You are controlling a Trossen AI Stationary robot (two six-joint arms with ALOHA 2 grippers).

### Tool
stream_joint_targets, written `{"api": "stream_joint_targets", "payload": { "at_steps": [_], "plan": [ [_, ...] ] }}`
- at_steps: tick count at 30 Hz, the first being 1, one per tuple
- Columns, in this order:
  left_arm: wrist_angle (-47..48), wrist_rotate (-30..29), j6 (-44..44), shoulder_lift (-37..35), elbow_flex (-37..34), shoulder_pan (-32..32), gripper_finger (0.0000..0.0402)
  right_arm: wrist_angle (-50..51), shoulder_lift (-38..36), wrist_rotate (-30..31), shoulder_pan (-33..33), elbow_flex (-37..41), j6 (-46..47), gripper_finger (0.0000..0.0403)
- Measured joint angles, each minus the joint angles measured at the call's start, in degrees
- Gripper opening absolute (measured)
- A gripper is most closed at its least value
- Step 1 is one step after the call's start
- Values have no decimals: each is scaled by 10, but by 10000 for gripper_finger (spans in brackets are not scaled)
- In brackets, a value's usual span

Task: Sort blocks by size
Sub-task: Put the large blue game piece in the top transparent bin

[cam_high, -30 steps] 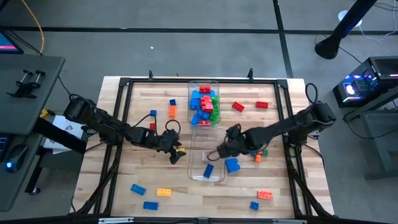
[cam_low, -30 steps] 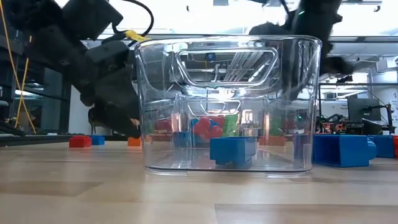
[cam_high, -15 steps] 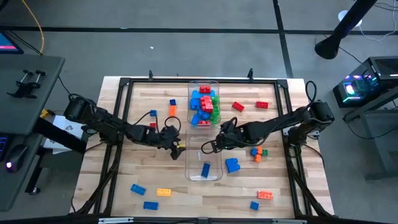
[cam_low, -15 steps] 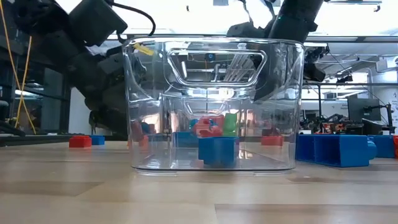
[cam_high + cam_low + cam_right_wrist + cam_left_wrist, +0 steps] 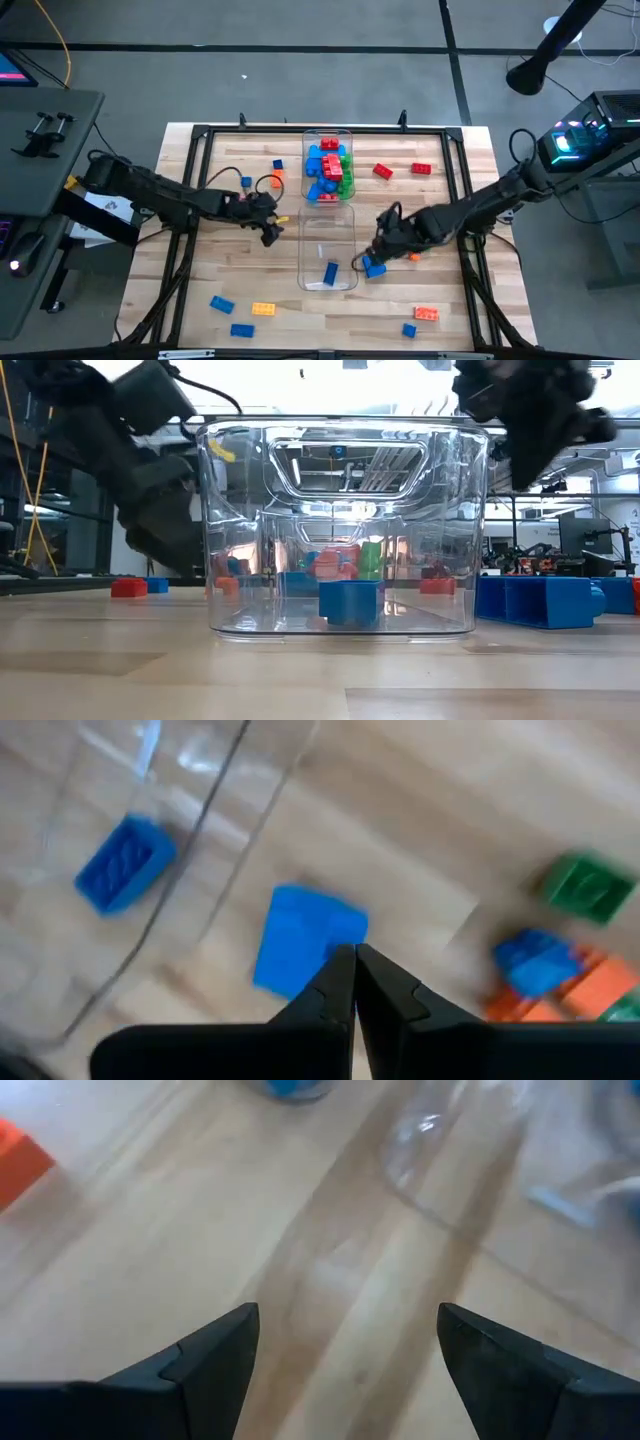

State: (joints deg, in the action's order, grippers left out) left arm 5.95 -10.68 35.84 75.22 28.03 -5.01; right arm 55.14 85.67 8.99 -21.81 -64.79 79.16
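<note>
My right claw [image 5: 377, 256], fingers closed and empty, hovers over the large blue block [image 5: 303, 938] beside the near clear bin [image 5: 328, 283], presumably lining up. My left claw [image 5: 270, 228] moves wide open, empty.

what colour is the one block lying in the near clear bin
Blue. The block lies alone in the near clear bin; the low view shows it best.

Left wrist view blurred: orange block [image 5: 18, 1162] cut by frame edge, blue block [image 5: 297, 1088] cut at top. Far bin [image 5: 328, 165] pile: block count unclear. Low view: right arm [image 5: 535, 410] smeared, gripper indistinct. Blocks behind near bin [image 5: 340, 525] distorted through plastic.
</note>
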Motion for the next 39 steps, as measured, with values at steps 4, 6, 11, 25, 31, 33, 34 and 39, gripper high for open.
{"api": "stream_joint_targets", "payload": {
  "at_steps": [4, 6, 11, 25, 31, 33, 34, 39],
  "plan": [
    [-52, 22, 29, -61, -39, -28, 294, -44, 22, -23, -39, 0, 37, 50],
    [-77, 22, 48, -85, -55, -47, 294, -76, 41, -34, -48, 0, 50, 91],
    [-72, -14, 85, -114, -68, -76, 294, -98, 81, -51, -45, 0, 56, 220],
    [-71, -17, 85, -115, -68, -78, 294, -103, 148, -77, -27, 0, 3, 377],
    [-70, -17, 85, -115, -68, -78, 294, -130, 169, -74, -26, 0, -4, 377],
    [-70, -17, 85, -115, -68, -78, 294, -139, 180, -76, -26, -1, -6, 377],
    [-70, -17, 85, -115, -68, -78, 294, -142, 184, -77, -26, -1, -5, 377],
    [-69, -19, 85, -115, -68, -78, 294, -147, 197, -70, -24, -3, 4, 377]
  ]
}}
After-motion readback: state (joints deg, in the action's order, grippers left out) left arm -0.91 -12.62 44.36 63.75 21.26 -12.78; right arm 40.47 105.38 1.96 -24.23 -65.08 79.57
